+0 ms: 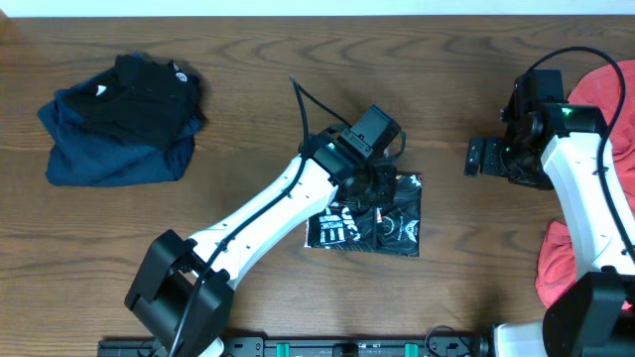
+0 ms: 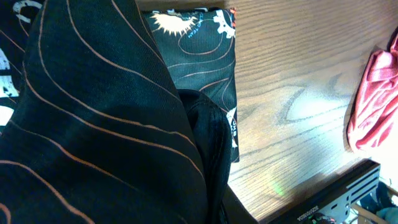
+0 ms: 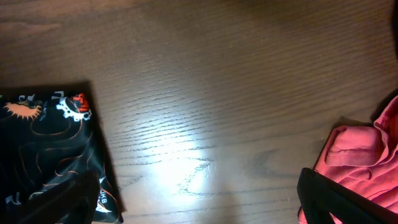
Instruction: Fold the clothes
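The black jersey (image 1: 397,226) with orange contour lines and white lettering lies folded into a small rectangle at the table's middle. My left gripper (image 1: 380,190) is raised over its upper part and is shut on a fold of the cloth. In the left wrist view the raised jersey fabric (image 2: 93,124) fills most of the frame and hides the fingers. My right gripper (image 1: 486,157) hovers open and empty over bare table to the jersey's right, fingers wide apart (image 3: 199,208). The jersey's corner (image 3: 43,143) shows at its left, and the coral-red garment (image 3: 360,162) at its right.
A stack of folded dark blue and black clothes (image 1: 119,119) sits at the far left. The coral-red garment (image 1: 607,84) lies bunched along the right edge and also shows in the left wrist view (image 2: 373,99). The table is brown wood (image 1: 248,119).
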Robot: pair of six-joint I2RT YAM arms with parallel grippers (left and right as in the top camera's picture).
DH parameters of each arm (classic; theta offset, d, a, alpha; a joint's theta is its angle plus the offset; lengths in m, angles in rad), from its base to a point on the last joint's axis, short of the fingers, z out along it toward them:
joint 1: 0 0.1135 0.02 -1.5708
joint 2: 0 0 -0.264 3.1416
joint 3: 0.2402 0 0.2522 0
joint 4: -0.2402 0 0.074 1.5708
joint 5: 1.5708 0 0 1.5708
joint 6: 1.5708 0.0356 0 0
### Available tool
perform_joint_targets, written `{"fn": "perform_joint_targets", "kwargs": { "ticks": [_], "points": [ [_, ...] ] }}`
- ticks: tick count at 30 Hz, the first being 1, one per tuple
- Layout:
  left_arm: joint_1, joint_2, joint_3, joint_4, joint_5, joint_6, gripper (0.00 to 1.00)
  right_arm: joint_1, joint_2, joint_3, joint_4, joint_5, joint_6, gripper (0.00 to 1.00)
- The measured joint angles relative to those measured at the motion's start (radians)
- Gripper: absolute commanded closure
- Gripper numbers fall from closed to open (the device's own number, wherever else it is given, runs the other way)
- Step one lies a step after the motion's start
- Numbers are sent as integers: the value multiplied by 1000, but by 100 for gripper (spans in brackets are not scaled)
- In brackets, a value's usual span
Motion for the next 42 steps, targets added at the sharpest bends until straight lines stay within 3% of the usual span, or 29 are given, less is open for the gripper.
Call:
{"fn": "perform_joint_targets", "kwargs": {
  "ticks": [3,10,20,25,29,34,42],
  "points": [
    [-3,0,0,2,0,0,87,0,0,0,0,0,0,1],
    [-4,0,0,5,3,0,44,0,0,0,0,0,0,1],
    [-28,0,0,-6,22,58,44,0,0,0,8,-16,-24,1],
    [93,-19,0,-40,-24,88,44,6,0,0,43,-162,-144,15],
    [259,-68,0,-66,-65,91,44,48,0,0,68,-317,-205,17],
    [406,-73,0,-102,-88,91,43,179,0,0,134,-437,-238,16],
    [444,13,-3,-141,-90,91,43,413,64,0,241,-523,-238,11]
  ]
}}
